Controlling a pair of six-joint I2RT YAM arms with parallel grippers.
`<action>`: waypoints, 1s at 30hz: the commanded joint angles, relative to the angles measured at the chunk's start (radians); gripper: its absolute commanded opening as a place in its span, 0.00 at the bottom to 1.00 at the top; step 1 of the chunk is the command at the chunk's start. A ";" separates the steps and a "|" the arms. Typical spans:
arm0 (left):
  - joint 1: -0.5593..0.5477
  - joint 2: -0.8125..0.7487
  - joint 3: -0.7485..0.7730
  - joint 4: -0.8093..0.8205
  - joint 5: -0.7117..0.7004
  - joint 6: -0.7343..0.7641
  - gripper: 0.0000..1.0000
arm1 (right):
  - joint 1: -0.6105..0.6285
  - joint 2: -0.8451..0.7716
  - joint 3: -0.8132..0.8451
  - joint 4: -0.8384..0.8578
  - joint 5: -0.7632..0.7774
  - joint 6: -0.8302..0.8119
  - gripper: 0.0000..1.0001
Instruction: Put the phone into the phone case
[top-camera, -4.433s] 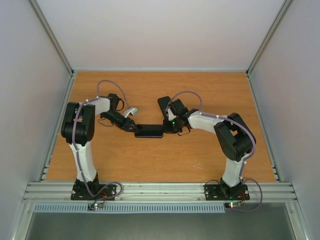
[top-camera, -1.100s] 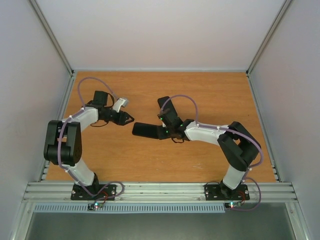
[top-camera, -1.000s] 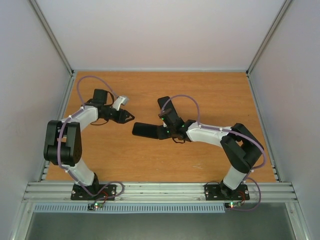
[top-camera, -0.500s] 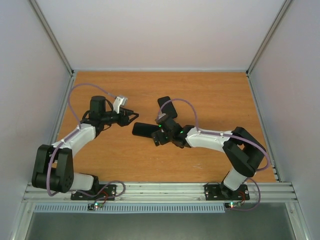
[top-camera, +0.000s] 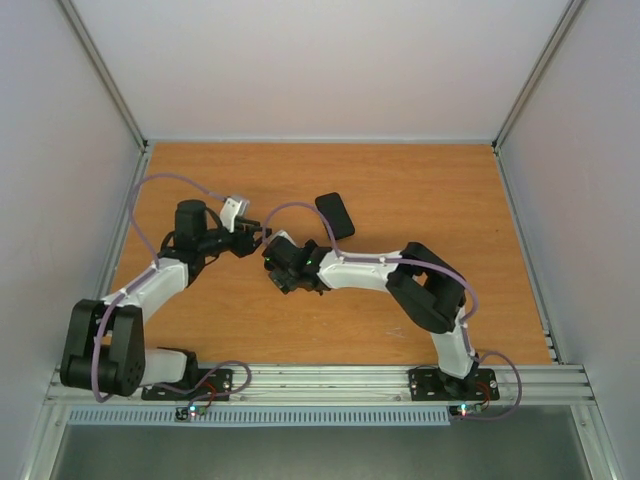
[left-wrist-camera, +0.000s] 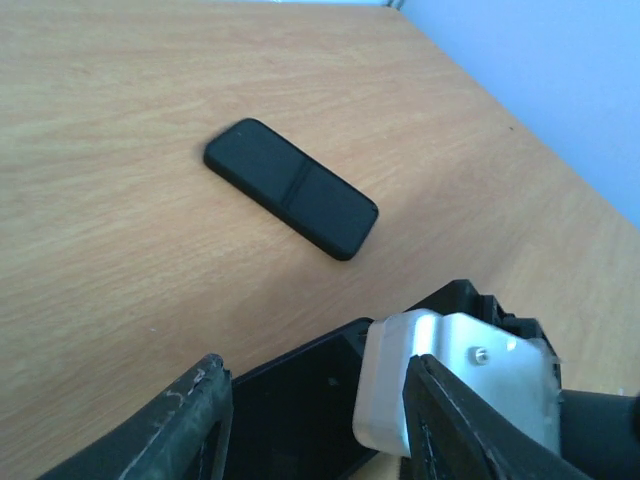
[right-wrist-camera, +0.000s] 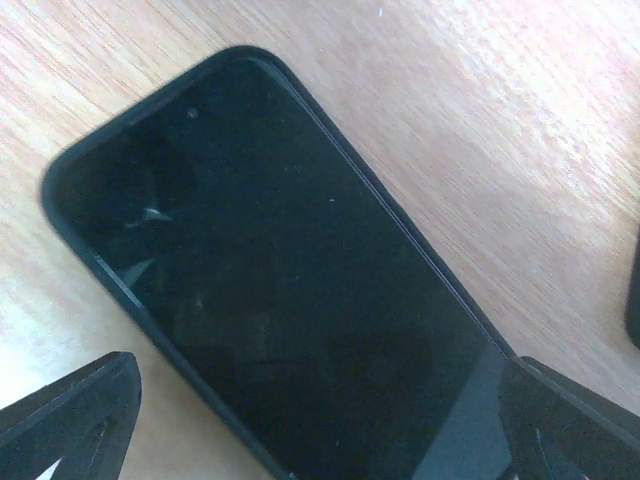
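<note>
Black and glossy, the screen of a slim black phone (right-wrist-camera: 280, 260) faces up as it lies flat on the orange-brown wooden worktop (top-camera: 420, 190). It sits directly between the fingers of the right pincer (right-wrist-camera: 320, 365). That pincer's jaws are spread to their widest, with one finger well clear of the phone's edge, and it grips nothing. The close view does not show whether the phone already sits in its case. The left pincer (left-wrist-camera: 315, 370) hangs just beside the right one, pointing towards it, with its jaws partly apart and nothing clamped between them. The right arm's white-and-black wrist housing (left-wrist-camera: 450, 385) shows just beyond the left pincer's fingertips. Farther ahead of the left pincer, close beside the right arm, a matte black rounded rectangular slab (left-wrist-camera: 290, 200) rests flat on the wood. It has a faint seam across its middle.
</note>
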 joint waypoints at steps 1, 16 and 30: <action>0.024 -0.057 -0.036 0.127 -0.063 0.001 0.48 | -0.002 0.064 0.080 -0.053 0.065 -0.060 0.99; 0.061 0.027 0.006 0.127 -0.034 -0.013 0.48 | -0.140 0.172 0.192 -0.093 -0.034 -0.038 0.98; 0.066 0.050 0.022 0.116 -0.026 -0.012 0.49 | -0.178 0.104 0.042 -0.103 -0.235 0.121 0.91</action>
